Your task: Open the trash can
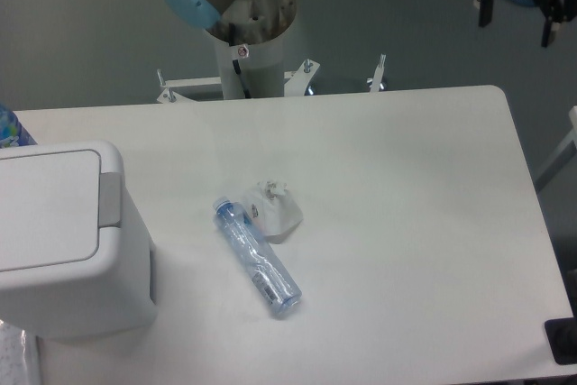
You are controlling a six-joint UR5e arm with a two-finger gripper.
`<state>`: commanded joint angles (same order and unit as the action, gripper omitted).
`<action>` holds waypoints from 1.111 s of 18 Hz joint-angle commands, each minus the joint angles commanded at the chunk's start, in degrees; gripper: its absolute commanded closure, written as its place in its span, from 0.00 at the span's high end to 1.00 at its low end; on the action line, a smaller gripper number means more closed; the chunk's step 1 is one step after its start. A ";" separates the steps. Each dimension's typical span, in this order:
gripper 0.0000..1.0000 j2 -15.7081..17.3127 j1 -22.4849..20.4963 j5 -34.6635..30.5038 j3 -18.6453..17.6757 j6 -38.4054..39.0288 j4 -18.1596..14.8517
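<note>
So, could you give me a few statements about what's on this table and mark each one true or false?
1. The trash can has its lid shut. True.
2. The clear plastic bottle stands upright. False: it lies on its side on the table.
3. The small white wad of paper sits right beside the bottle, near its capped end. True.
4. The gripper is pressing on the trash can's lid. False: it is at the top right of the picture, far from the can.
5. The trash can is at the right edge of the table. False: it is at the left.
</note>
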<state>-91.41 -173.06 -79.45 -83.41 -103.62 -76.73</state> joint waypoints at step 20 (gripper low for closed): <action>1.00 0.17 23.19 15.28 -2.11 70.71 8.70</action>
<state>-91.23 -149.86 -64.17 -85.51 -32.91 -68.03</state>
